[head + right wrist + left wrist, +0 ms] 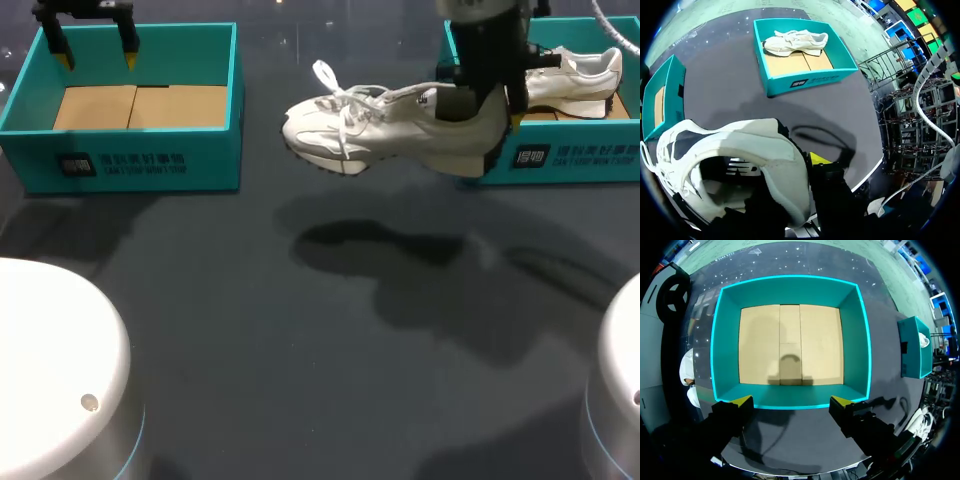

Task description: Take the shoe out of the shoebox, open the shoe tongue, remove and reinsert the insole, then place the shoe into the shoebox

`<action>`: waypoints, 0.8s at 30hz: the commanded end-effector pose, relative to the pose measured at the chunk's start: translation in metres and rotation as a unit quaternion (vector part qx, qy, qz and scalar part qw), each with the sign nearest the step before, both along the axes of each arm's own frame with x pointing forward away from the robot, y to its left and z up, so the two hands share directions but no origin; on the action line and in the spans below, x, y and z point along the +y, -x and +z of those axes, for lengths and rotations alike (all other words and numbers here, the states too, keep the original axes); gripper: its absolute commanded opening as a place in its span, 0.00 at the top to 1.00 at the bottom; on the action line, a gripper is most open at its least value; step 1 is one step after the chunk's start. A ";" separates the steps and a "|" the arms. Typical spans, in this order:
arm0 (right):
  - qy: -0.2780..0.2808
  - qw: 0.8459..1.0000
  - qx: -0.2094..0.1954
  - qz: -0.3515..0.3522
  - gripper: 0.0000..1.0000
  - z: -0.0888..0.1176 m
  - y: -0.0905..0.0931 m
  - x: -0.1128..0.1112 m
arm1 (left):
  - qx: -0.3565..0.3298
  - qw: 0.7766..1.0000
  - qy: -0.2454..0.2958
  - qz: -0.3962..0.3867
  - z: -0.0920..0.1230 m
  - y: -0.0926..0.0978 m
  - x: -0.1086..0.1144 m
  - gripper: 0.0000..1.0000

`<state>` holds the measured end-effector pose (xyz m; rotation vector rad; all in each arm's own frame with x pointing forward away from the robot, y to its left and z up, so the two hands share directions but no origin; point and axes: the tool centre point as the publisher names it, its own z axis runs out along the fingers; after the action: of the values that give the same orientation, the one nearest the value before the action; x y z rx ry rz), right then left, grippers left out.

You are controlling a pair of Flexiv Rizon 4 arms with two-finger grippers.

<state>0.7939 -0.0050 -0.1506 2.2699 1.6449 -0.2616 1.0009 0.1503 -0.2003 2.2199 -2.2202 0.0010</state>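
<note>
- Right claw (487, 112) is clamped on the heel of the white sneaker (385, 125), holding it clear above the tabletop (300, 350). Inner finger hidden in the shoe.
- The sneaker's long axis runs sideways, toe toward my left, just beside the right shoebox (560, 160).
- Left claw (97, 55) is wide open and empty over the bare left shoebox (150, 165); it's the arm on the toe side.
- Can see part of the insole.

The white laced shoe (390, 130) hangs aloft, toe leftward, beside a teal shoebox (560, 158) holding another shoe (575, 75).
</note>
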 end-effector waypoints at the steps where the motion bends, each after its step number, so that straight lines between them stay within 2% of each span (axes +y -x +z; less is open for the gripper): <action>1: 0.005 1.000 -0.002 0.000 1.00 0.001 0.001 0.005 | 0.000 1.000 0.000 0.000 0.000 0.000 0.000 0.00; 13: 0.005 1.000 -0.002 0.000 1.00 0.001 0.001 0.005 | 0.000 1.000 0.000 0.000 0.000 0.000 0.000 0.00; 24: 0.034 0.999 -0.006 0.012 1.00 -0.029 0.068 0.052 | 0.000 1.000 0.000 0.000 0.000 0.000 0.000 0.00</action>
<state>0.7388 0.0335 -0.1706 2.2226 1.6530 -0.2966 1.0009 0.1503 -0.2003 2.2199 -2.2202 0.0010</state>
